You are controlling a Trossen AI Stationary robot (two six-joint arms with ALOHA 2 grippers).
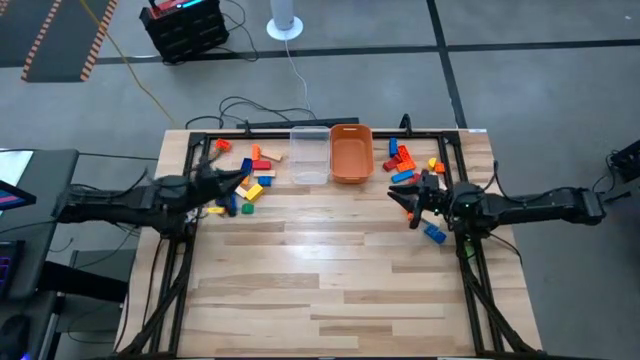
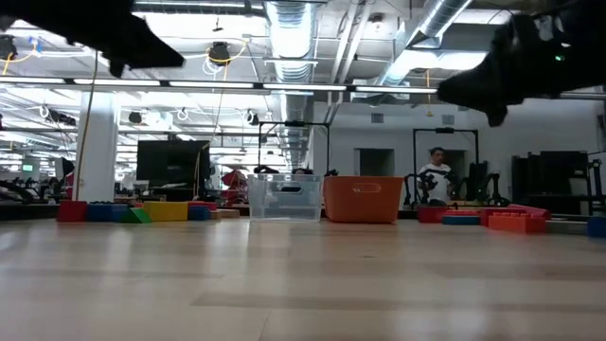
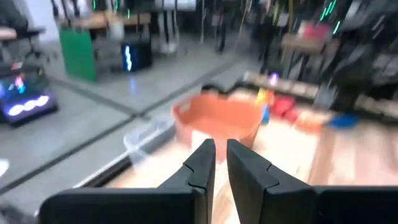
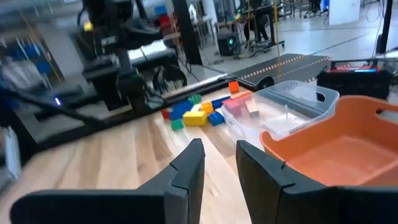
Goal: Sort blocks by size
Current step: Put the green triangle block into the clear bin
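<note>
The blocks lie in two piles on the far part of the table, a left pile (image 1: 250,172) and a right pile (image 1: 405,160). Both show in the low view as rows resting on the wood (image 2: 142,212) (image 2: 492,218). One blue block (image 1: 434,233) lies alone, nearer. My left gripper (image 3: 221,150) hangs shut and empty above the table beside the left pile (image 4: 196,113). My right gripper (image 4: 219,152) hangs over the near edge of the right pile, its fingers a narrow gap apart with nothing between them.
A clear plastic tub (image 1: 310,155) and an orange tub (image 1: 351,152) stand side by side at the far middle, between the piles. A black frame (image 1: 190,200) borders the table. Bare wood (image 1: 320,270) stretches across the middle and near side.
</note>
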